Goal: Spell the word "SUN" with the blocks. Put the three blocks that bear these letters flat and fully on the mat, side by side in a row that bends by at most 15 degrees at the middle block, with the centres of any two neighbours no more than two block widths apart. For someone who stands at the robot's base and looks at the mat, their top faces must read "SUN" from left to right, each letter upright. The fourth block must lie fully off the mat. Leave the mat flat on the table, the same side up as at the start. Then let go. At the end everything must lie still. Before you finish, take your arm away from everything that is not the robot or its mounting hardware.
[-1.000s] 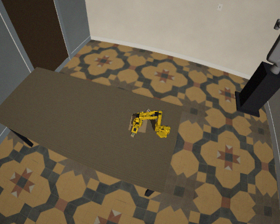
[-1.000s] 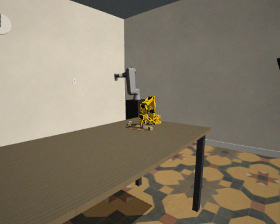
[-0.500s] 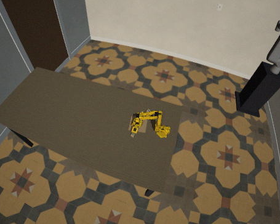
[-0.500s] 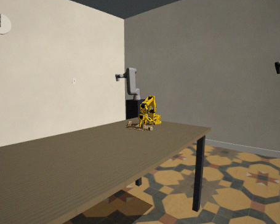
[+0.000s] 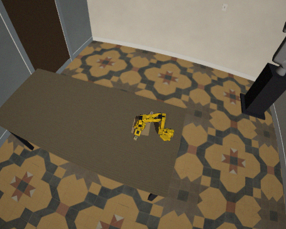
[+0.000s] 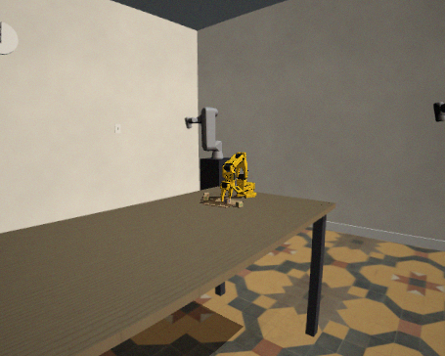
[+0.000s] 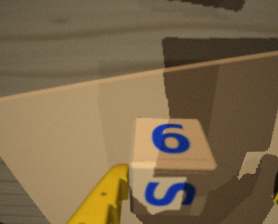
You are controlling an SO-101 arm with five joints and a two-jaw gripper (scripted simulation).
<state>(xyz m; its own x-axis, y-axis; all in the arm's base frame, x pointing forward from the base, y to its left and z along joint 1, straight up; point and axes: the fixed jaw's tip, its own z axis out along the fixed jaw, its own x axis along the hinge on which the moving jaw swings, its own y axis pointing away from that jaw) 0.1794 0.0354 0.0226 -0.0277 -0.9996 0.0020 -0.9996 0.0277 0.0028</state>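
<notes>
One block [image 6: 229,201] [image 7: 172,150] (blue "6" on one face, blue "S" on the adjacent face) is located on the single mat [image 5: 145,131] [image 6: 218,200] [image 7: 50,135], between the two parted fingers of the partly open gripper [image 5: 137,134] [image 6: 227,200] [image 7: 200,181], with a second block [image 5: 136,138] [image 6: 239,203] and a third block [image 5: 151,112] [image 6: 205,196] on opposite sides, above one table [image 5: 84,109] [image 6: 155,248].
</notes>
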